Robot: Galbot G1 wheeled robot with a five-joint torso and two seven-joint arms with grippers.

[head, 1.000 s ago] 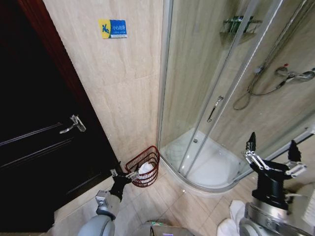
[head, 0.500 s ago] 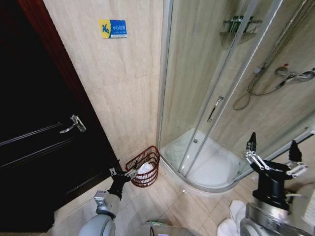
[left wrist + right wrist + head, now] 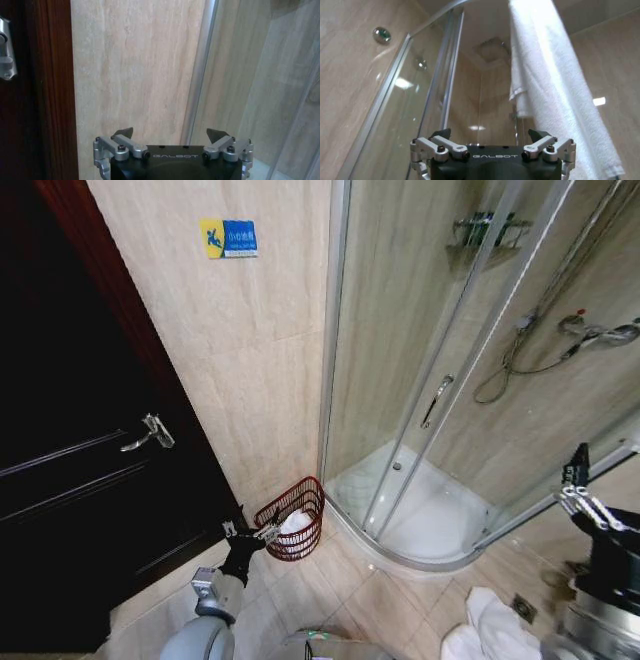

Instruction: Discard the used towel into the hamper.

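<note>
The hamper [image 3: 292,518], a small dark-red wire basket, stands on the floor against the tiled wall beside the shower, and a white cloth [image 3: 296,523] lies inside it. My left gripper [image 3: 249,532] [image 3: 170,132] hovers open and empty just left of its rim. A crumpled white towel [image 3: 490,622] lies on the floor at the lower right. My right gripper [image 3: 612,498] [image 3: 490,133] is at the far right edge, open and empty. In the right wrist view a white towel [image 3: 555,93] hangs close beyond it. Which one is the used towel I cannot tell.
A curved glass shower enclosure [image 3: 440,395] with a white tray [image 3: 430,515] fills the right half. A dark wooden door [image 3: 70,470] with a metal handle [image 3: 148,432] is on the left. Bare tiled floor [image 3: 340,595] lies in front of the hamper.
My right gripper has moved right, to the edge of the head view, uncovering the white towel on the floor. The left gripper and the hamper have not moved.
</note>
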